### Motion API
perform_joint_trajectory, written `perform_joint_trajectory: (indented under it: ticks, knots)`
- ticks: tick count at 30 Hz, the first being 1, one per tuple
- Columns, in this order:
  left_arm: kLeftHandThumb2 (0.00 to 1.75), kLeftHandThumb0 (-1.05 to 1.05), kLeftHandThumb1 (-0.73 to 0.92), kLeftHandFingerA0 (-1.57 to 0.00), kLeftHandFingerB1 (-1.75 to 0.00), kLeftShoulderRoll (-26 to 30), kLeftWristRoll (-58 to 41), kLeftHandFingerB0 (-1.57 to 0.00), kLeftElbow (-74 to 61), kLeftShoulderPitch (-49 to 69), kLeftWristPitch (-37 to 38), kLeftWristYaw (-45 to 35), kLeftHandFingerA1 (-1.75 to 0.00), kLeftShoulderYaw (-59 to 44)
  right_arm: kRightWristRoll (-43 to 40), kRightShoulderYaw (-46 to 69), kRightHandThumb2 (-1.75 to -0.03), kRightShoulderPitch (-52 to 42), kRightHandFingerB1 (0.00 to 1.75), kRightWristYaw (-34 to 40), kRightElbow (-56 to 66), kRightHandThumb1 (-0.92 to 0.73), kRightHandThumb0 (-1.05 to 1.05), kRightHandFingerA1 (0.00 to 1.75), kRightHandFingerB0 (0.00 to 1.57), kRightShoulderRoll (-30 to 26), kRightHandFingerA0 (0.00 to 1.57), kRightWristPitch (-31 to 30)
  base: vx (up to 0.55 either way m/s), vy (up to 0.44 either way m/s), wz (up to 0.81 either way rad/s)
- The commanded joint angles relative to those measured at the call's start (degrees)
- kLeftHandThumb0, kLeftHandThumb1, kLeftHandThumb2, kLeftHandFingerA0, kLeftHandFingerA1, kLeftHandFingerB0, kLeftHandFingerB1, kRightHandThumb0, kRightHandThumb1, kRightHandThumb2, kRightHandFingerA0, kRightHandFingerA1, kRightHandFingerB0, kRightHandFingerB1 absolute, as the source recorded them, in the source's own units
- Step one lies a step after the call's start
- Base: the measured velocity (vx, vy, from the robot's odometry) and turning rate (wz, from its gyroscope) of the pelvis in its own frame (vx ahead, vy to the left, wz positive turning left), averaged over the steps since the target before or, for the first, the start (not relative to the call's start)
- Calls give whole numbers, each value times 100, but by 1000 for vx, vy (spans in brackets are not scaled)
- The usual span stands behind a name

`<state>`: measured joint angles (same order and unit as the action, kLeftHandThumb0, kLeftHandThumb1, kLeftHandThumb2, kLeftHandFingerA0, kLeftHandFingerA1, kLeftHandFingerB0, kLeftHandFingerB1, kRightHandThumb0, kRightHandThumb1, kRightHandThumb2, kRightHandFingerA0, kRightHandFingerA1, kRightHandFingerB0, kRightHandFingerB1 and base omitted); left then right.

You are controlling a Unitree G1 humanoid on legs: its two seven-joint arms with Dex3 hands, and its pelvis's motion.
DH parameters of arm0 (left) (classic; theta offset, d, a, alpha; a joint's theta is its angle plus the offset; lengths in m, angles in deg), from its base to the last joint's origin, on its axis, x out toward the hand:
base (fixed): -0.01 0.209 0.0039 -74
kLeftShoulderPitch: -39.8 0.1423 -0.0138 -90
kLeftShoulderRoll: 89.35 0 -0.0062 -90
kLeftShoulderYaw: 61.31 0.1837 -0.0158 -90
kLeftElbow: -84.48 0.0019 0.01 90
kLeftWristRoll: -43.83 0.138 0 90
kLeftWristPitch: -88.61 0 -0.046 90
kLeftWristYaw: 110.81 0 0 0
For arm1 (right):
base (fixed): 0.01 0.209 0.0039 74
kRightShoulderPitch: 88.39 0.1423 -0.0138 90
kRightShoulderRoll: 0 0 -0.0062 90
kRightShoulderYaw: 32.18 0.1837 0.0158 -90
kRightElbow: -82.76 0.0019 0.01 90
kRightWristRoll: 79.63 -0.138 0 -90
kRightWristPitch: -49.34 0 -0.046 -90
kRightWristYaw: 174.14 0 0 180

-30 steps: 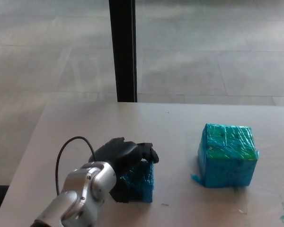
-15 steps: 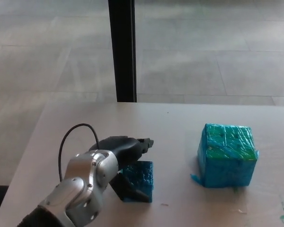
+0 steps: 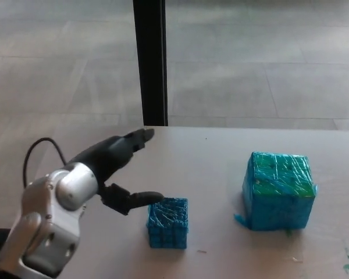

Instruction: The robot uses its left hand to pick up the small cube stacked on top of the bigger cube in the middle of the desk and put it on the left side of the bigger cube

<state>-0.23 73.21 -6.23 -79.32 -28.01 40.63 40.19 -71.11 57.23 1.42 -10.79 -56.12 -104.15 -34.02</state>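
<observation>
Small blue cube (image 3: 168,223) sits upright on the desk, well left of bigger teal cube (image 3: 278,190).

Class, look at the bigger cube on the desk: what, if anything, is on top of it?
Nothing rests on the bigger cube; its top shows only green and blue wrapping. The small cube stands on the desk to its left, apart from it, with the open left hand beside it.

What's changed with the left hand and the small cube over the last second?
The left hand has let go of the small cube: a second ago its fingers were wrapped over the cube, now they are spread and the hand has lifted up and away to the left. The small cube stays on the desk, left of the bigger cube, which has not moved.
</observation>
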Motion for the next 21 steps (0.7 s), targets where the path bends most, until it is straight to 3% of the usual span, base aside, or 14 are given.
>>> perform_joint_trajectory:
  ticks: [1, 2, 3, 4, 5, 10, 11, 12, 13, 16, 17, 18, 19, 21]
  knots:
    - [78, -87, 40, 0, -14, 433, -2007, 0, -1189, 1191, 238, -173, -37, -2997, -28, 55, -77, -117, 66, -49, -45, -39, -58, 87, 72, -144, 81, 43, 0, 0, 0]
    - [65, -82, 54, 0, -8, 558, -2151, 0, -1157, 1380, 450, -217, -46, -3346, -47, 68, -78, -110, 66, -62, -30, -40, -59, 88, 72, -138, 81, 41, 0, 0, 0]
    - [98, -100, 54, 0, -1, 704, -2081, 0, -1076, 1561, 413, -194, -30, -3637, -46, 67, -77, -117, 66, -63, -6, -40, -57, 87, 72, -138, 81, 16, 0, 0, 0]
    - [96, -86, 48, -7, -8, 802, -2180, 0, -912, 1737, 511, -214, -57, -3974, -28, 56, -80, -162, 67, -53, 77, -39, -59, 88, 71, -153, 83, 58, 0, 0, 0]
    - [88, -83, 49, -1, -9, 852, -2335, 0, -634, 2110, 553, -152, -34, -4623, -11, 51, -78, -114, 67, -21, -38, -39, -61, 89, 72, -146, 83, 7, 0, 0, 0]
    - [90, -82, 48, 0, -18, 937, -2569, -13, 227, 2598, 627, 121, -41, -5596, -9, 55, -79, -28, 66, -13, -192, -39, -59, 87, 72, -157, 83, 39, 0, 0, 0]
    - [59, -79, 55, -7, -25, 901, -2692, -6, 668, 2951, 919, 300, -43, -5981, -29, 60, -78, -40, 66, -52, -119, -39, -56, 87, 71, -152, 82, -55, 0, 0, 0]
    - [59, -79, 55, -7, -25, 897, -2707, -6, 714, 2987, 955, 311, -43, -6022, -31, 60, -78, -42, 66, -56, -110, -39, -56, 87, 71, -152, 82, -67, 0, 0, 0]
    - [89, -74, 43, -8, -30, 850, -2741, -2, 991, 3171, 1053, 501, -52, -6229, -25, 59, -78, -54, 66, -48, -147, -40, -61, 90, 71, -162, 84, 18, 0, 0, 0]
    - [85, -80, 46, -7, -29, 740, -2872, -8, 1637, 3642, 1362, 819, -51, -6677, -41, 78, -78, -84, 66, -39, -169, -39, -61, 90, 71, -166, 87, 92, 0, 0, 0]
    - [58, -80, 54, -33, -27, 658, -3037, -11, 1964, 3753, 1507, 980, -54, -6940, 4, 50, -77, -118, 66, -12, -90, -40, -63, 89, 71, -187, 87, 73, 0, 0, 0]
    - [58, -80, 54, -33, -27, 638, -3102, -11, 2054, 3749, 1543, 1007, -54, -7018, 30, 33, -77, -128, 66, 5, -57, -40, -63, 89, 71, -195, 87, 54, 0, 0, 0]
    - [58, -76, 55, -83, -27, 595, -3192, -13, 2237, 3758, 1626, 1114, -87, -7142, 28, 38, -77, -125, 65, 20, -72, -41, -62, 88, 71, -188, 85, 58, 0, 0, 0]
    - [87, -85, 54, -61, -33, 524, -3188, -7, 2728, 3856, 1903, 1460, -77, -7232, -24, 75, -78, -134, 67, -12, -14, -40, -58, 89, 71, -174, 85, -24, 0, 0, 0]
